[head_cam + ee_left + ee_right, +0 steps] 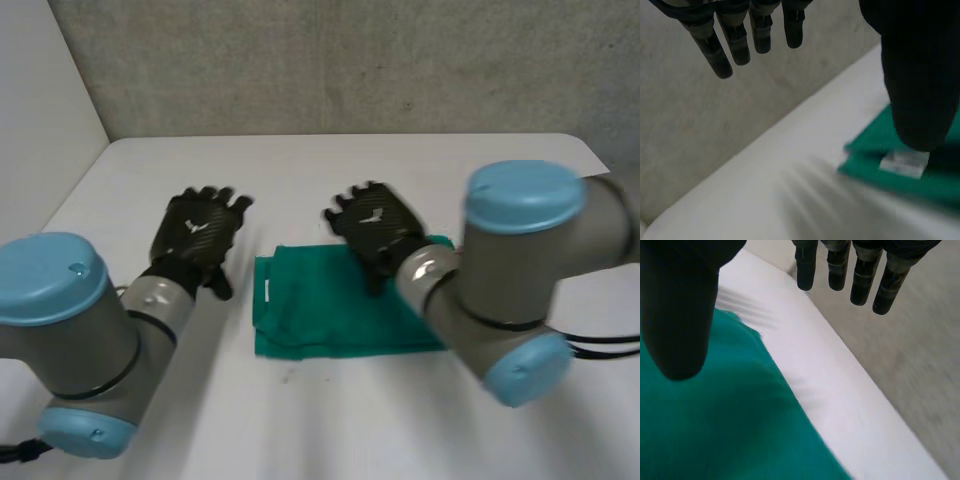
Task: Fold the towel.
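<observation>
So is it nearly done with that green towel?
Well along, it seems. The green towel lies on the white table as a layered rectangle. Nothing is in hand: the left hand, beside it, and the right hand, above its far edge, are both open. Perhaps one more fold remains.

My right arm (520,290) hides the right edge of the folded green cloth towel (330,310); its small white label (904,163) is blurred beside my left robot hand (920,75).

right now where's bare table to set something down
Bare table runs from the towel's far edge to the back wall, and in front of the towel. Crowded: left hand beside the towel, right hand over its far edge.
</observation>
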### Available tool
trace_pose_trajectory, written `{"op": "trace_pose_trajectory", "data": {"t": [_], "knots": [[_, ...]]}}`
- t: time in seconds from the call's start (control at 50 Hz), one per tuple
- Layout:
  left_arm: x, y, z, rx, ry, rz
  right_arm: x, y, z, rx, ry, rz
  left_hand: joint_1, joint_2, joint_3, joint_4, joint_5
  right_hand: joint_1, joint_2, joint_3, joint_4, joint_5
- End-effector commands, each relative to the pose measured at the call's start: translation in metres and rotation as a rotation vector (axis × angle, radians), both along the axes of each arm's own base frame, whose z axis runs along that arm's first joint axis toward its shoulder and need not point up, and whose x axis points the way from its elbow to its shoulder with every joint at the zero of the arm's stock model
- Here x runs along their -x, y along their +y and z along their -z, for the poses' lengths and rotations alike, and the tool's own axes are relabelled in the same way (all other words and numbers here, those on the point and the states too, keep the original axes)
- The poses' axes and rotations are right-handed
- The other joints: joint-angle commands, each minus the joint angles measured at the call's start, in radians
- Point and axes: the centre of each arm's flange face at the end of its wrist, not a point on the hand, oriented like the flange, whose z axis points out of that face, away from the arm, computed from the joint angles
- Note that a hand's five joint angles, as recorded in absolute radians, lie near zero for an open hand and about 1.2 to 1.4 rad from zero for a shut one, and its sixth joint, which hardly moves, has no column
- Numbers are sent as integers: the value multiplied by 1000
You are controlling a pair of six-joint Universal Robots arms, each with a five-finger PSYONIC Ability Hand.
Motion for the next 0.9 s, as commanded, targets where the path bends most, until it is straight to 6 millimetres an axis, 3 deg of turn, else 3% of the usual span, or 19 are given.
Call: {"op": "trace_pose_trajectory", "data": {"t": [0.02,0.06,0.08,0.12,0.2,0.24,0.26,0.32,0.46,0.52,0.56,0.58,0.64,0.66,0.68,0.74,0.82,0.88,0.9], "knots": [[37,1,-12,3,124,83,65,-14,29,-202,-35,193,-18,-29,-39,-29,-47,-31,-50,-38,-58,-63],[42,0,-9,-4,120,92,86,-21,44,-239,-21,258,-17,-28,-38,-29,-46,-31,-50,-38,-58,-63],[61,1,4,-45,93,130,87,-21,44,-239,-21,259,-11,-22,-33,-23,-40,-31,-50,-38,-58,-63],[66,-1,10,-74,77,133,105,-25,59,-270,-16,306,-11,-22,-33,-23,-40,-27,-47,-34,-55,-60],[71,-10,34,-153,23,115,115,-26,68,-276,-12,324,-8,-19,-30,-20,-37,27,7,20,-1,-6],[70,-12,42,-181,3,102,124,-31,73,-266,-9,349,-8,-19,-30,-20,-37,379,360,372,352,346],[68,-13,48,-199,-13,83,124,-31,73,-266,-9,349,-5,-17,-27,-17,-34,382,362,375,355,349],[61,-13,57,-230,-45,31,129,-41,70,-234,-24,368,-8,-19,-30,-20,-37,1189,1170,1182,1162,1157],[43,1,61,-270,-91,-52,123,-55,54,-149,-19,361,-18,-29,-39,-29,-47,1191,1172,1184,1164,1158],[33,11,43,-250,-80,-73,100,-52,36,-72,-14,284,-18,-29,-39,-29,-47,1191,1172,1184,1164,1158],[28,17,27,-219,-54,-75,65,-35,19,-15,-33,175,-18,-29,-39,-29,-47,1191,1172,1184,1164,1158],[28,17,27,-219,-54,-75,65,-35,19,-15,-33,175,-18,-29,-39,-29,-47,1191,1172,1184,1164,1158],[24,21,7,-184,-22,-78,15,3,0,18,-46,8,-18,-29,-39,-29,-47,1191,1172,1184,1164,1158],[23,22,5,-183,-17,-79,15,3,0,19,-46,7,-18,-29,-39,-29,-47,1191,1172,1184,1164,1158],[23,22,5,-183,-17,-79,-6,22,1,-2,-31,-75,-18,-29,-39,-29,-47,1191,1172,1184,1164,1158],[17,23,-1,-178,1,-92,-31,47,30,-66,36,-182,-18,-29,-39,-29,-47,1191,1172,1184,1164,1158],[9,20,-11,-168,36,-122,-49,79,61,-104,130,-309,-18,-29,-39,-29,-47,1191,1172,1184,1164,1158],[6,16,-12,-169,50,-131,-52,82,65,-108,142,-310,-18,-29,-39,-29,-47,695,676,688,668,662],[6,16,-13,-167,54,-131,-51,79,63,-108,132,-295,-18,-29,-39,-29,-47,347,328,340,320,315]]}}
